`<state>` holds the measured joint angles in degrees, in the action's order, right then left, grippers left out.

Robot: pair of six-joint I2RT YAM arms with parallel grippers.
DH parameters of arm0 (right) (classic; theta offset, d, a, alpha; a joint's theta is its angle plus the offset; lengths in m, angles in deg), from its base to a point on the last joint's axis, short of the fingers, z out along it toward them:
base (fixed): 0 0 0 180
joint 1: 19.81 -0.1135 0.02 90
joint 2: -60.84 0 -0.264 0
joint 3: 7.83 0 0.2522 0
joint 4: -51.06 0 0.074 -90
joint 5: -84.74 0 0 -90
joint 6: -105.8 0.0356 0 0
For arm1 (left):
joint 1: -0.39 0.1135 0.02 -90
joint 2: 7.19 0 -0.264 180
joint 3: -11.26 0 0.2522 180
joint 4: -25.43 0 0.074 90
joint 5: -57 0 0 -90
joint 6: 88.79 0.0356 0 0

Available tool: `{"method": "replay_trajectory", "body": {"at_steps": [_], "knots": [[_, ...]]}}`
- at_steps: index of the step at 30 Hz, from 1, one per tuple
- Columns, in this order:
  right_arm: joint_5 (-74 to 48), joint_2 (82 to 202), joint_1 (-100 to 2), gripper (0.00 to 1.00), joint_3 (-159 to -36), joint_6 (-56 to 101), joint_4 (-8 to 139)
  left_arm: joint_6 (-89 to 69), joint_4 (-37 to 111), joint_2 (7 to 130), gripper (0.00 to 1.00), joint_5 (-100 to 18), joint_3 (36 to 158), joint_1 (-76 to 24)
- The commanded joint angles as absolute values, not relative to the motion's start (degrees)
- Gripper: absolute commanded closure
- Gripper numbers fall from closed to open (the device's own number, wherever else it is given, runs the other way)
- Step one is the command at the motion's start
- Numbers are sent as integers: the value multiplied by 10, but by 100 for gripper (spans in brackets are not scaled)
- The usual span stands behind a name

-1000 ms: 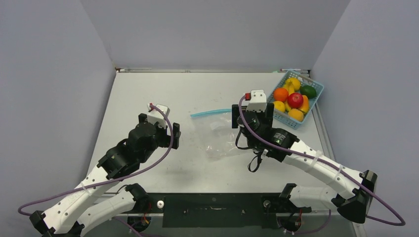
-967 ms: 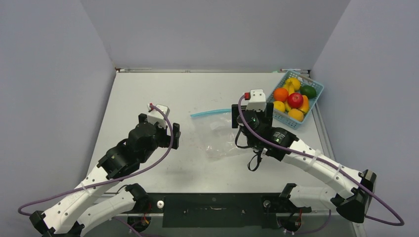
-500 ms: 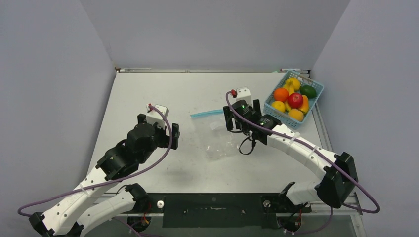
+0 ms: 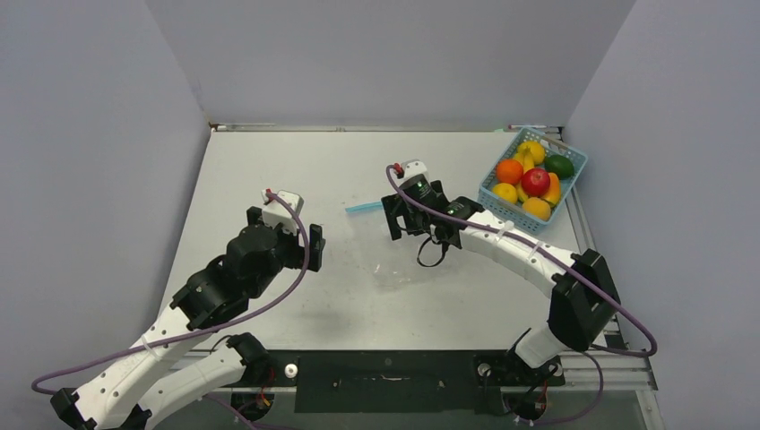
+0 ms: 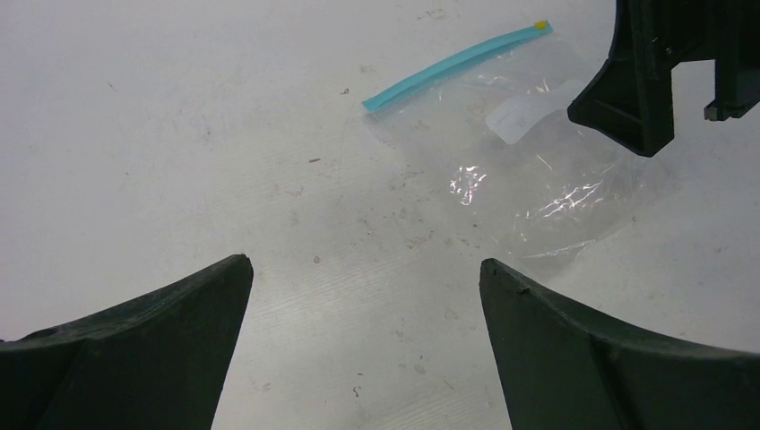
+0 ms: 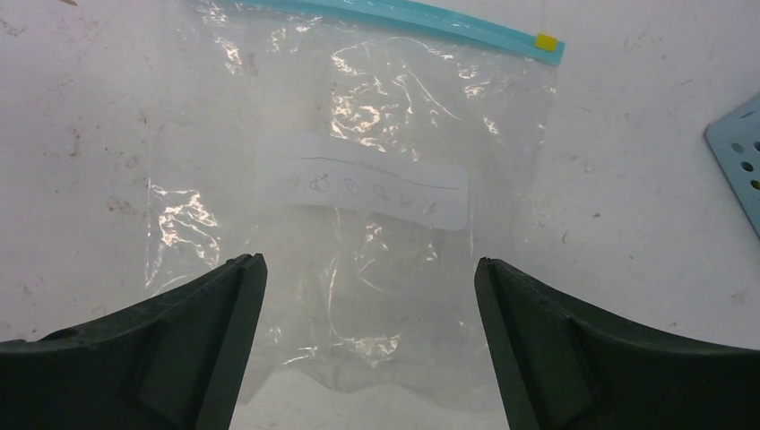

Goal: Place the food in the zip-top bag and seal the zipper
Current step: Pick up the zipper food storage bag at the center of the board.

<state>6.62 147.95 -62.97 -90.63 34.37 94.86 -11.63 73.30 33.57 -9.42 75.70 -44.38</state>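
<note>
Both tools are spread and hold nothing. The right tool [image 6: 367, 264] hangs directly over the zip-top bag [image 6: 358, 179]. The left tool [image 5: 363, 262] hovers over bare surface [image 4: 296, 170], with the bag ahead of it and to its right. The bag lies flat and crinkled, with its teal zipper [image 6: 385, 13] along the edge farthest from the right wrist camera and a yellow tab [image 6: 547, 40] at one end. Whether the mouth is open cannot be told. All the food, including the orange [image 4: 509, 170], red apple [image 4: 536, 181] and lime [image 4: 560, 166], sits in the light-blue basket [image 4: 506, 212], well apart from the bag. Hazards: the film is thin and flat against the surface, so closing fingers may slide over it or pinch both layers together, leaving the mouth shut. A one-sided lift may drag or fold the bag, since nothing pins it. The glossy, round fruits may slip from a pinch, or roll away if released outside the mouth.
</note>
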Motion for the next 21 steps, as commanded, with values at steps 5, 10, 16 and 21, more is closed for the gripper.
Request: {"method": "replay_trajectory", "body": {"at_steps": [5,10,16,21], "knots": [[39,1530,-625,10,-952,335,917,-111,724,326,4,-93,773,-440],[32,1557,-624,10,-958,336,909,-111,726,326,4,-92,773,-440],[22,1583,-620,10,-959,334,902,-110,726,327,4,-91,773,-440],[16,1600,-617,10,-956,335,895,-110,726,328,4,-91,773,-440]]}}
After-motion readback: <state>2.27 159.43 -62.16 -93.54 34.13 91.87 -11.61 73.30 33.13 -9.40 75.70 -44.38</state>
